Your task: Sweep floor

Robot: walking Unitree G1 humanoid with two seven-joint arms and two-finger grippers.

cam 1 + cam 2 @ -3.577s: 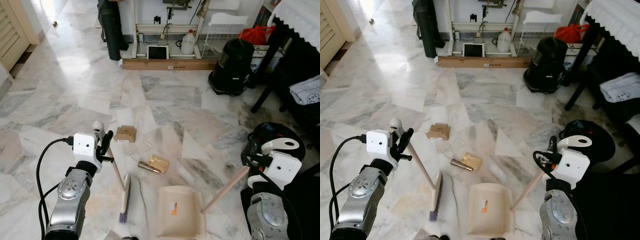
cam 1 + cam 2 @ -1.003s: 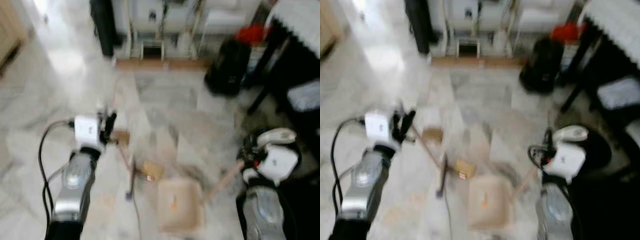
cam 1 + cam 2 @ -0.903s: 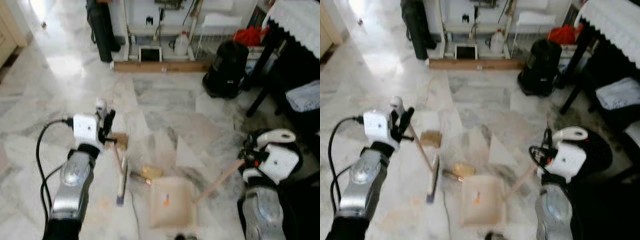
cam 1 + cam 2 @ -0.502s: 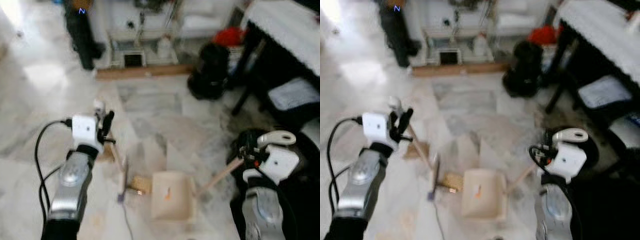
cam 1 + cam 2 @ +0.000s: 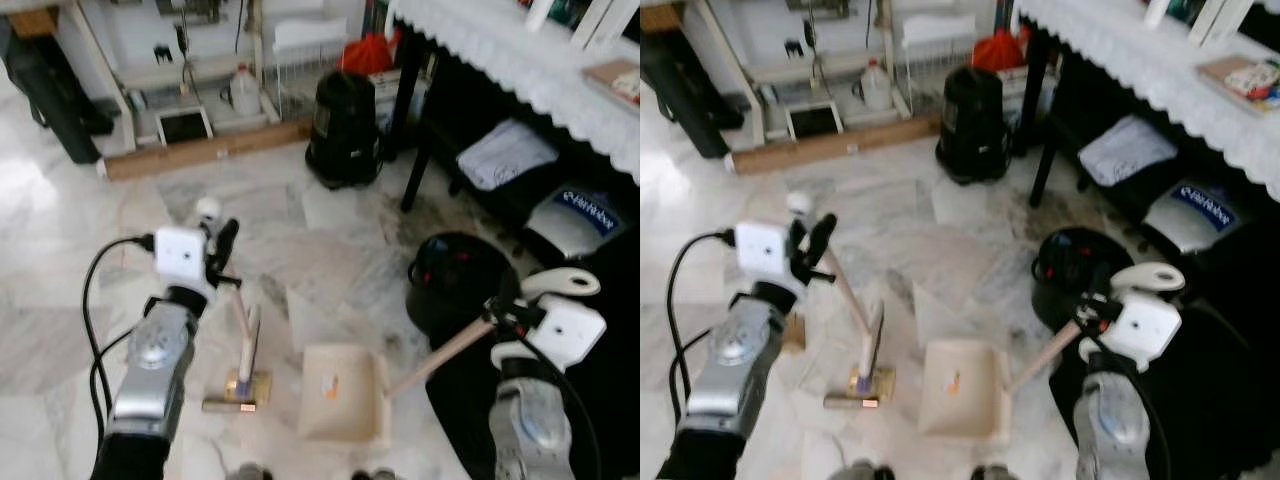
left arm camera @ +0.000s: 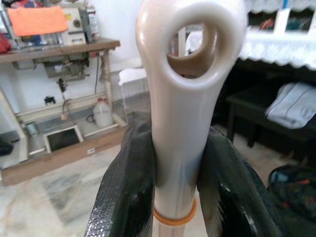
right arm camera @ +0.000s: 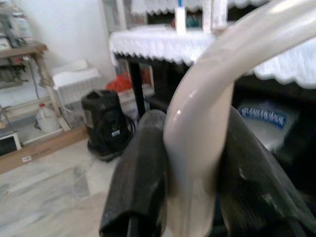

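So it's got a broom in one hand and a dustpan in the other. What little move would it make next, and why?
Probably a short sweep rightward with the broom, held by the left end effector. Its bristles rest on a small gold box lying just left of the dustpan, which the right end effector holds by its handle, mouth toward the box.

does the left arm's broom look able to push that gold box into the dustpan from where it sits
Probably yes. The left gripper is shut on the broom, whose head rests at the gold box, and bare floor lies between it and the dustpan beside it.
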